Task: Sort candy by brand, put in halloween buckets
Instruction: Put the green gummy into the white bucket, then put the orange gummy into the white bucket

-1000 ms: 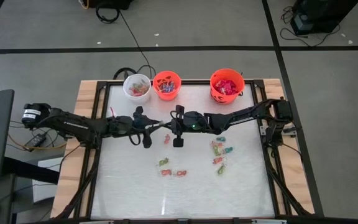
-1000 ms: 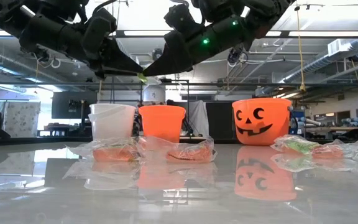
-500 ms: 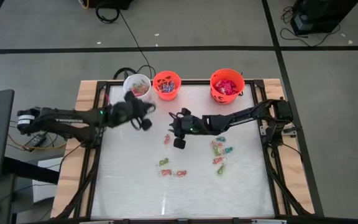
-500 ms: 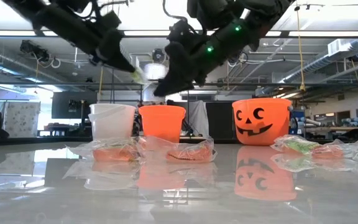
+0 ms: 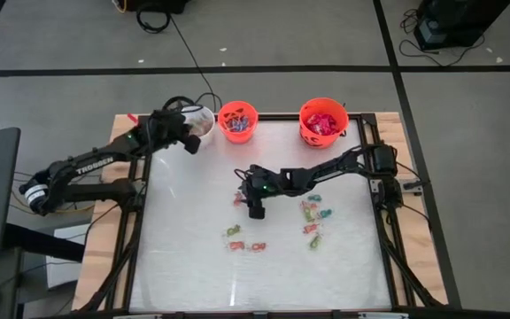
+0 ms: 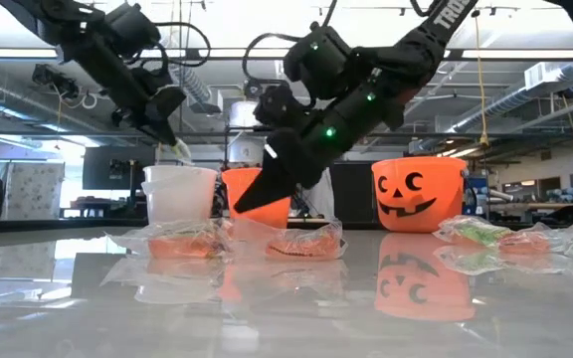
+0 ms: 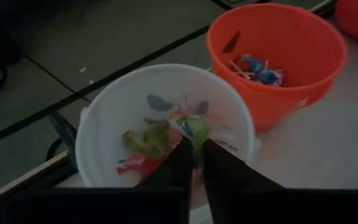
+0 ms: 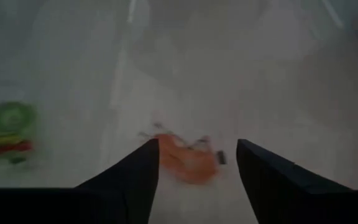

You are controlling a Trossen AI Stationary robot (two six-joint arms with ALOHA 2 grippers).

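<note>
Over the white bucket (image 7: 164, 124) at the tabletop's (image 5: 193, 266) back edge, the left gripper (image 7: 194, 163) hangs with its fingers pinched on a green-wrapped candy (image 7: 196, 132), more sweets lying in the bucket right below it. Right gripper (image 8: 197, 165) is down low near the middle, fingers spread wide, with an orange wrapped candy (image 8: 185, 160) sitting on the tabletop between its tips. Small orange bucket (image 7: 277, 56) sits just beside the white one.
</note>
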